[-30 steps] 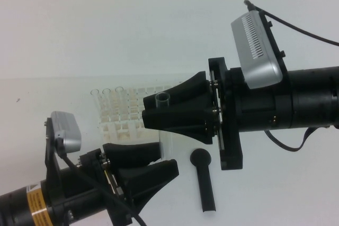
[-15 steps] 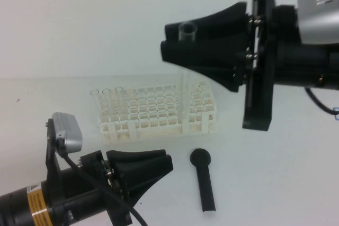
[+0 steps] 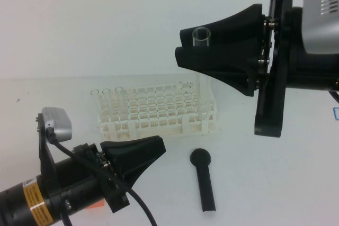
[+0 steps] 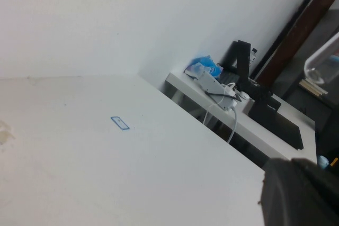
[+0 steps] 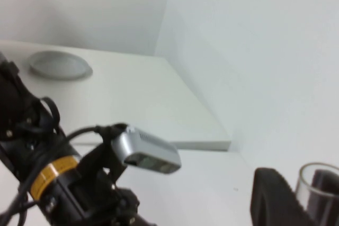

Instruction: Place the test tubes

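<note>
Clamping the tube (image 3: 202, 37) upright above the rack (image 3: 159, 110) in our right gripper (image 3: 183, 49), we should centre it over a free hole before lowering; our left gripper (image 3: 157, 143) sits closed, low in front.

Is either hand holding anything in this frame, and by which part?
The right hand, high above the rack, grips a clear test tube just below its open rim. The left hand, low in front of the rack, holds nothing.
</note>
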`<state>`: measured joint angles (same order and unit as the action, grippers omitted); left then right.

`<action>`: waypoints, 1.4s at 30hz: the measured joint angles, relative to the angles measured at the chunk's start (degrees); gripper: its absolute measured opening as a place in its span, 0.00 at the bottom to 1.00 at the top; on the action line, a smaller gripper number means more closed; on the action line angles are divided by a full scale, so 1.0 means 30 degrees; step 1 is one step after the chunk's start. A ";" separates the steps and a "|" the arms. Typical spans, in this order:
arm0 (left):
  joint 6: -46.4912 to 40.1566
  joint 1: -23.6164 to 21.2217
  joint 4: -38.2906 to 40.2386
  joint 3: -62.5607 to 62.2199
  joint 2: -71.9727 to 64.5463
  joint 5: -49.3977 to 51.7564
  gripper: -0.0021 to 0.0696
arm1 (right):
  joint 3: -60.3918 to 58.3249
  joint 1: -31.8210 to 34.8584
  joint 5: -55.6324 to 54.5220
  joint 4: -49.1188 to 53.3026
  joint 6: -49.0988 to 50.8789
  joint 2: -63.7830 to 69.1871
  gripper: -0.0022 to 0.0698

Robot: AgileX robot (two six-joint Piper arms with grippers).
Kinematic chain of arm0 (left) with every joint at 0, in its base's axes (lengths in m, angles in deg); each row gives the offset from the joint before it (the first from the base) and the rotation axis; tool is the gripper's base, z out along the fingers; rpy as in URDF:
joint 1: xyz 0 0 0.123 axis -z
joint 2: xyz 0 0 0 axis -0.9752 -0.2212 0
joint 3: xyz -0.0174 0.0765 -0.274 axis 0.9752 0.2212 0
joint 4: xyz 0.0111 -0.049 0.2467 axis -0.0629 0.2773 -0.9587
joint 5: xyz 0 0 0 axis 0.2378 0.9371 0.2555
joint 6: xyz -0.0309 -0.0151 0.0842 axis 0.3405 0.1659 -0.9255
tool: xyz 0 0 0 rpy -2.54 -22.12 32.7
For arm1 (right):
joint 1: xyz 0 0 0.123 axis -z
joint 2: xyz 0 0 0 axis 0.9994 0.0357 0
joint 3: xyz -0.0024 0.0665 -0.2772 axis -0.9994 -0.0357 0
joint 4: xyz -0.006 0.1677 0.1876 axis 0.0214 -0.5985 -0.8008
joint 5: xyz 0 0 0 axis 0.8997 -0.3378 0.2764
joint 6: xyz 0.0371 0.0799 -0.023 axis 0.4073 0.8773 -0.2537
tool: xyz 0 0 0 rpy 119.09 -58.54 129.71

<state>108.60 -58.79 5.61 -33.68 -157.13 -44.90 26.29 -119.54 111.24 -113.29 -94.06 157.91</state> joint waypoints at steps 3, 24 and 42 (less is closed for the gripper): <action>0.0000 0.0000 0.0000 0.0000 0.0000 0.0000 0.03 | 0.0000 0.0000 -0.0072 0.0502 0.0257 0.0000 0.20; 0.0000 0.0000 0.0000 0.0000 0.0000 0.0143 0.03 | 0.0000 0.0000 -0.0094 0.0951 0.0341 0.0000 0.20; 0.0000 -0.0024 -0.0114 0.0000 0.5017 0.4986 0.03 | 0.0000 0.0000 -0.0119 0.0981 0.0341 0.0000 0.20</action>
<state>108.60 -58.87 5.27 -33.68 -142.08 -29.94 26.29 -119.54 110.89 -110.34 -93.04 157.91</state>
